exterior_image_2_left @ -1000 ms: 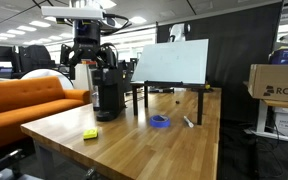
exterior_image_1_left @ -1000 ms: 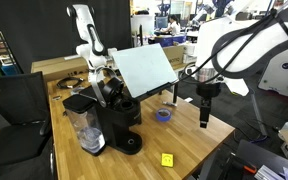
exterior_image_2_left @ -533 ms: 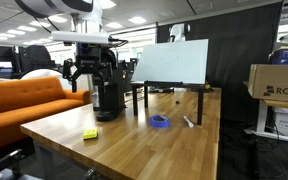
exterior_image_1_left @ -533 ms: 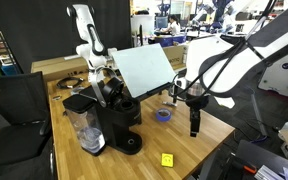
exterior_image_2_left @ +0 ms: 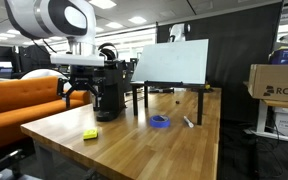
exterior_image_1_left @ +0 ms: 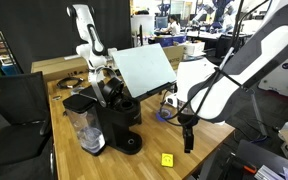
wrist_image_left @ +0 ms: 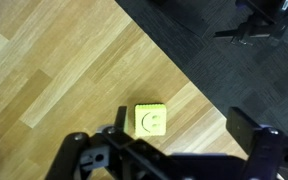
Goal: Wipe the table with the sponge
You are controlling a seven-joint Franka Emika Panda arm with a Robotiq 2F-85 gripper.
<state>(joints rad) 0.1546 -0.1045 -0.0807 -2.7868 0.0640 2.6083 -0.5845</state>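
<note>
One second of travel has swung the gripper (exterior_image_1_left: 189, 146) toward 7 o'clock, and it now hangs well above the sponge (exterior_image_1_left: 167, 159). The sponge lies untouched near the table (exterior_image_2_left: 134, 140) edge. Wrist view: sponge (wrist_image_left: 150, 119) at 12 o'clock of wide-spread, empty jaws. Descent and grasp look next; no wiping yet.

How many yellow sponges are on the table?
1. The sponge lies flat on the table near its edge, out in front of the black coffee machine. Another could hide behind the machine, but none shows.
</note>
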